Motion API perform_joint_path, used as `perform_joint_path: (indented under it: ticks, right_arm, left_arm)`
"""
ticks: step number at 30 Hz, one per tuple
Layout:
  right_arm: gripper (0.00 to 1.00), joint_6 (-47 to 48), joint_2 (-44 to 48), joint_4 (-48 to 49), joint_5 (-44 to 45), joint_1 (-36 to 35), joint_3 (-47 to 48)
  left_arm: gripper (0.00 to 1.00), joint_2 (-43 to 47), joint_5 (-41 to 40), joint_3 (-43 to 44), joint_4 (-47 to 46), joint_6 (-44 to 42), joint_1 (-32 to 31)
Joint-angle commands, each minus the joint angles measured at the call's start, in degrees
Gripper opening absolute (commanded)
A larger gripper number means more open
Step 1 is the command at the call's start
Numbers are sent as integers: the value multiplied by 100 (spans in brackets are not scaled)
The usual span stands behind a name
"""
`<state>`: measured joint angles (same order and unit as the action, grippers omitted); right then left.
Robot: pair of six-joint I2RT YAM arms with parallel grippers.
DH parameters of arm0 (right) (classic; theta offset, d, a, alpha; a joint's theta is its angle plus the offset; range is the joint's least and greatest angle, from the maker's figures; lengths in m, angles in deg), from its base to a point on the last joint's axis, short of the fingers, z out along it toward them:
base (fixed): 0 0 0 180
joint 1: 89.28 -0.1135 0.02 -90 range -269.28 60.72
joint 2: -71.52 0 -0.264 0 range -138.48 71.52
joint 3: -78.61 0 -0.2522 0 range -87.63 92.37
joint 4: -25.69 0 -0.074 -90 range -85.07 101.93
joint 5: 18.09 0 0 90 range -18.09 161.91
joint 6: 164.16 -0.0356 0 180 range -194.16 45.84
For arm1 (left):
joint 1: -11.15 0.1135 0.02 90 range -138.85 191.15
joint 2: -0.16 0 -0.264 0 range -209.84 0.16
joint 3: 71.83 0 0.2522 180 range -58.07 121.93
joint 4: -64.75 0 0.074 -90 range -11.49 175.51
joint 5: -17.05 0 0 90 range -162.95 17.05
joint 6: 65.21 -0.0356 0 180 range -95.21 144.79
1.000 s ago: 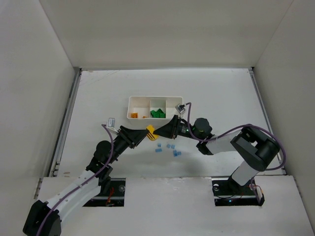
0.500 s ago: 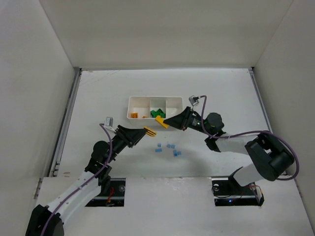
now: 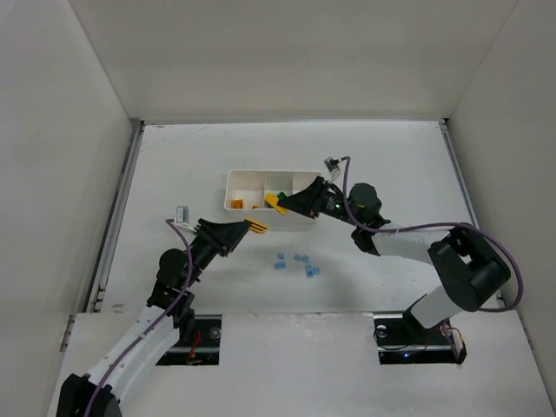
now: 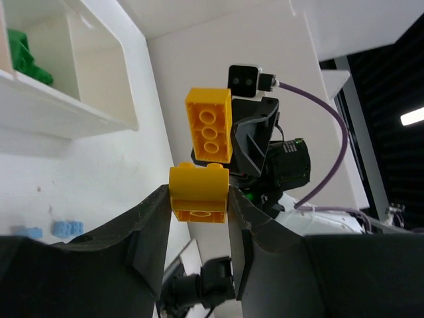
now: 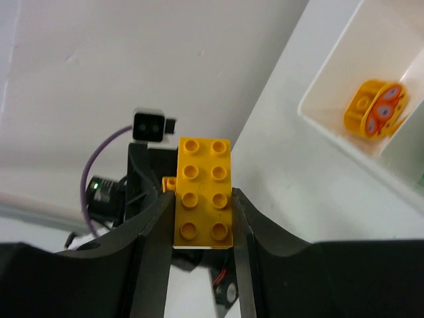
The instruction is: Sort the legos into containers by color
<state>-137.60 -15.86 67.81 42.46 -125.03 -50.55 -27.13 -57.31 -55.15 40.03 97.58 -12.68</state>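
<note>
The white three-compartment tray point(image 3: 234, 180) lies mid-table. Its left compartment holds yellow-orange pieces point(image 3: 239, 205), and green bricks point(image 4: 20, 56) lie in the middle one. My right gripper point(image 3: 280, 205) is shut on a yellow 2x4 brick point(image 5: 204, 192) and holds it over the tray's front edge near the middle compartment. My left gripper point(image 3: 252, 228) is shut on a smaller yellow brick point(image 4: 199, 194), in the air just in front of the tray's left part. Several tiny light blue bricks point(image 3: 295, 263) lie on the table in front of the tray.
White walls enclose the table on three sides. A round orange piece point(image 5: 376, 109) lies in a tray compartment in the right wrist view. The blue bricks point(image 4: 63, 228) also show low in the left wrist view. Both arm bases stand at the near edge.
My right gripper carried its yellow brick back and slightly up, from the air in front of the tray to over the tray's front edge. My left gripper drew back left with its brick.
</note>
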Motion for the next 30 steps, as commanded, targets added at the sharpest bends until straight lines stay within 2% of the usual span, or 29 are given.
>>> perform_joint_path:
  ticks: [1,8,13,21,24,28,30]
  right_arm:
    - [38,700,-288,-944,562,-121,860]
    - [38,1790,-1123,-3045,1748,-498,2433]
    - [38,2125,-1764,-3828,2250,-683,3374]
    - [42,2301,-2670,-4673,2611,-683,4693]
    - [47,2266,-2802,-4726,2672,-683,4782]
    - [62,2240,-2820,-4709,2682,-683,4782]
    - [64,2213,-2715,-4665,2664,-683,4739]
  left_arm:
    - [13,39,-210,322,-2,-90,339]
    - [13,83,-351,921,700,-142,1200]
    - [14,22,-263,965,939,-204,1693]
    - [14,-215,-307,982,895,-687,1843]
    - [14,-356,-342,1018,886,-837,1852]
    - [14,-575,-561,1035,825,-977,1773]
    - [14,-681,-641,1079,807,-1100,1703]
